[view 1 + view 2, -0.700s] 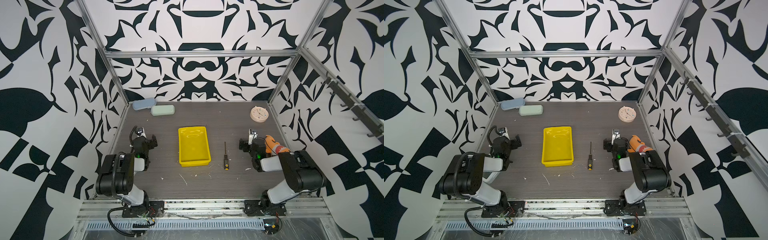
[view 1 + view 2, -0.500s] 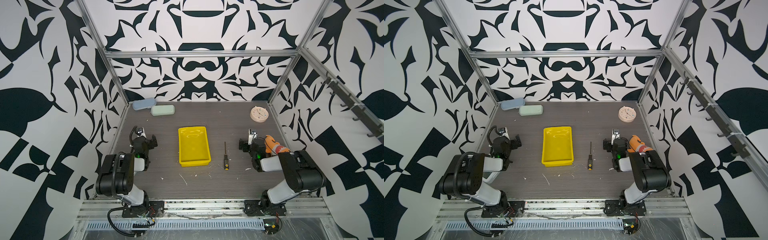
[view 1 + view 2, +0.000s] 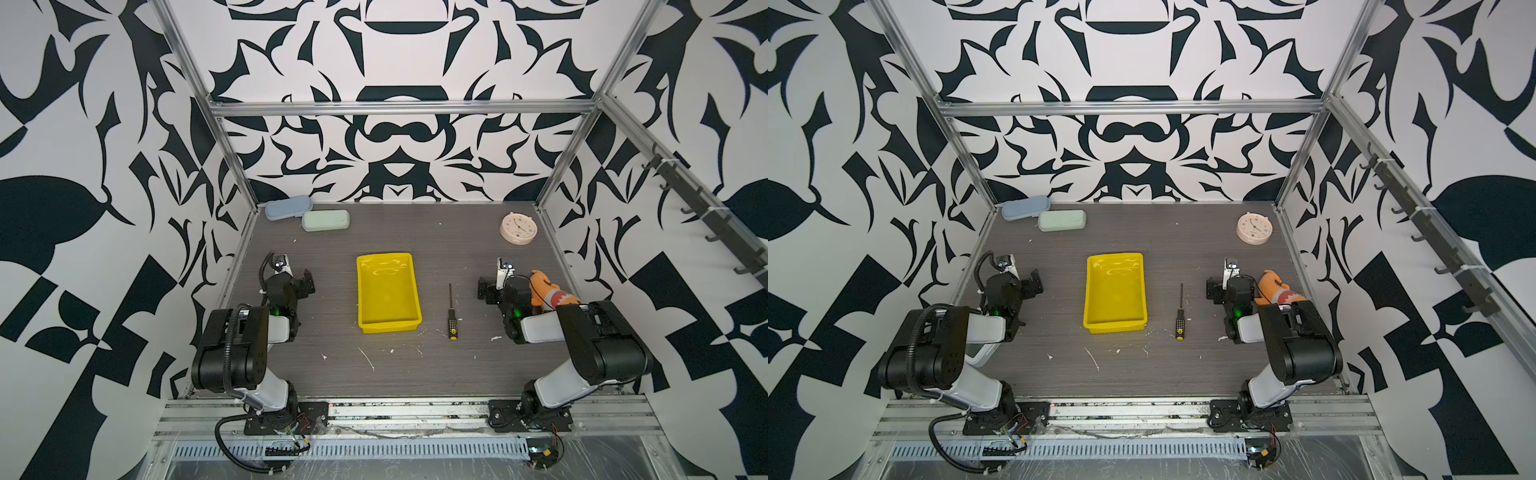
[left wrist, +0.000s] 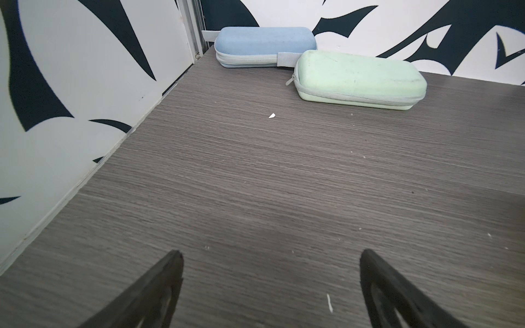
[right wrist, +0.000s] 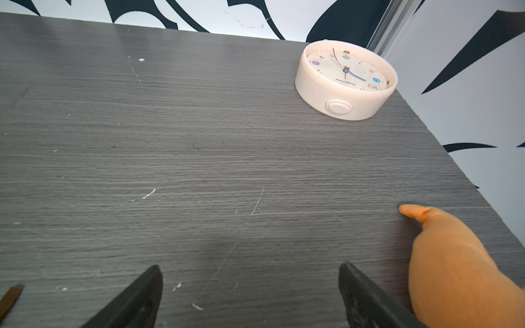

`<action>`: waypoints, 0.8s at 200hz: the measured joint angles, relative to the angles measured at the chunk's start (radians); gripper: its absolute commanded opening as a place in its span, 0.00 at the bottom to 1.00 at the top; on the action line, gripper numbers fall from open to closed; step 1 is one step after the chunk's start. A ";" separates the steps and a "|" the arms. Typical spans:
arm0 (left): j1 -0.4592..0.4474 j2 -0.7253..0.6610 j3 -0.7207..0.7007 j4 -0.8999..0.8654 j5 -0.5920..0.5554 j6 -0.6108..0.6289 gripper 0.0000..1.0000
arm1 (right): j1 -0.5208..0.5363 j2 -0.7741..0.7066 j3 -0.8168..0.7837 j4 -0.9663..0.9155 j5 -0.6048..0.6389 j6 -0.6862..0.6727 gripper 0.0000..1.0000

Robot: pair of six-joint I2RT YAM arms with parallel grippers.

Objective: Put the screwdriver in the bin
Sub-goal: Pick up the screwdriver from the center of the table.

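Black left claw [image 4: 270, 255] and right claw [image 5: 250, 269] both gape wide (nothing held); one screwdriver [image 3: 451, 316], one bin [image 3: 358, 291], one clock [image 3: 518, 227], one plush toy [image 3: 544, 289], two cases [image 3: 325, 220].

The left arm [image 3: 232, 349] and right arm [image 3: 598, 345] are folded low, wrists pointing forward. The left tool [image 4: 270, 257] and right tool [image 5: 250, 269] have jaws spread wide, holding nothing.

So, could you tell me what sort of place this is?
Probably a lab test cell for robot manipulation: a left arm and right arm bolted to a rail at the table edge, patterned walls on a metal frame, and unrelated props laid out: bin, screwdriver, clock.
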 measured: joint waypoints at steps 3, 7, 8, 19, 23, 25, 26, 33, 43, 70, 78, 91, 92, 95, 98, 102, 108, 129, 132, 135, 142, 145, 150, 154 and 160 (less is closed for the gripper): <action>0.000 0.000 0.000 0.000 0.000 0.000 0.99 | 0.000 0.000 0.000 0.000 0.000 0.000 0.99; 0.000 0.000 0.000 0.000 0.000 0.000 0.99 | 0.000 0.000 0.000 0.000 0.000 0.000 0.99; 0.000 0.000 0.000 0.000 0.000 0.000 0.99 | 0.000 0.000 0.000 0.000 0.000 0.000 0.99; 0.000 0.000 0.000 0.000 0.000 0.000 0.99 | 0.000 0.000 0.000 0.000 -0.001 0.000 0.99; 0.000 0.000 0.000 0.000 0.000 0.000 0.99 | 0.000 0.000 0.000 0.000 -0.001 0.000 0.99; 0.000 0.000 0.000 0.000 0.000 0.000 0.99 | 0.000 0.000 0.000 0.000 -0.002 0.000 0.99; 0.000 0.000 0.000 0.000 0.000 0.000 0.99 | 0.000 0.000 0.000 0.000 -0.002 0.000 0.99; 0.000 0.000 0.000 0.000 0.000 0.000 0.99 | 0.000 0.000 0.000 0.000 -0.002 0.000 0.99; 0.000 0.000 0.000 0.000 0.000 0.000 0.99 | 0.000 0.000 0.000 0.000 -0.002 0.000 0.99; 0.000 0.000 0.000 0.000 0.000 0.000 0.99 | 0.000 0.000 0.000 -0.001 -0.002 0.000 0.99; 0.000 0.000 0.000 0.000 0.000 0.000 0.99 | 0.000 0.000 0.000 0.000 -0.004 0.000 0.99; 0.000 0.000 0.000 0.000 0.002 0.000 0.99 | 0.000 0.000 -0.002 0.008 -0.016 -0.002 0.99; 0.000 0.000 0.000 0.001 0.002 0.000 0.99 | 0.000 0.000 -0.002 0.008 -0.017 -0.003 0.99; 0.000 0.000 0.000 0.001 0.005 0.000 0.99 | 0.000 0.000 -0.004 0.013 -0.021 -0.004 0.99; 0.000 0.000 0.000 0.002 0.009 0.001 0.99 | 0.000 0.000 -0.007 0.022 -0.026 -0.005 0.99; 0.000 0.000 -0.001 0.004 0.016 0.003 0.99 | 0.000 -0.001 -0.013 0.032 -0.032 -0.006 0.99; 0.000 0.000 -0.003 0.010 0.027 0.010 0.99 | 0.000 -0.003 -0.025 0.053 -0.042 -0.008 0.99; 0.000 -0.004 -0.023 0.045 0.066 0.020 0.99 | 0.006 -0.010 -0.088 0.135 -0.065 -0.025 0.99; 0.000 -0.005 -0.027 0.051 0.069 0.021 0.99 | 0.010 -0.010 -0.097 0.145 -0.065 -0.027 0.99; 0.000 -0.006 -0.032 0.056 0.073 0.023 0.99 | 0.014 -0.012 -0.106 0.154 -0.063 -0.029 0.99; 0.000 -0.008 -0.044 0.073 0.086 0.026 0.99 | 0.027 -0.020 -0.126 0.173 -0.051 -0.035 0.99; 0.000 -0.009 -0.049 0.079 0.090 0.027 0.99 | 0.035 -0.023 -0.132 0.177 -0.046 -0.041 0.99; 0.000 -0.011 -0.059 0.093 0.099 0.031 0.99 | 0.051 -0.036 -0.142 0.180 -0.035 -0.048 0.99; 0.000 -0.011 -0.067 0.103 0.106 0.034 0.99 | 0.063 -0.048 -0.148 0.180 -0.027 -0.053 0.99; 0.000 -0.013 -0.080 0.122 0.117 0.038 0.99 | 0.084 -0.071 -0.151 0.171 -0.010 -0.062 0.99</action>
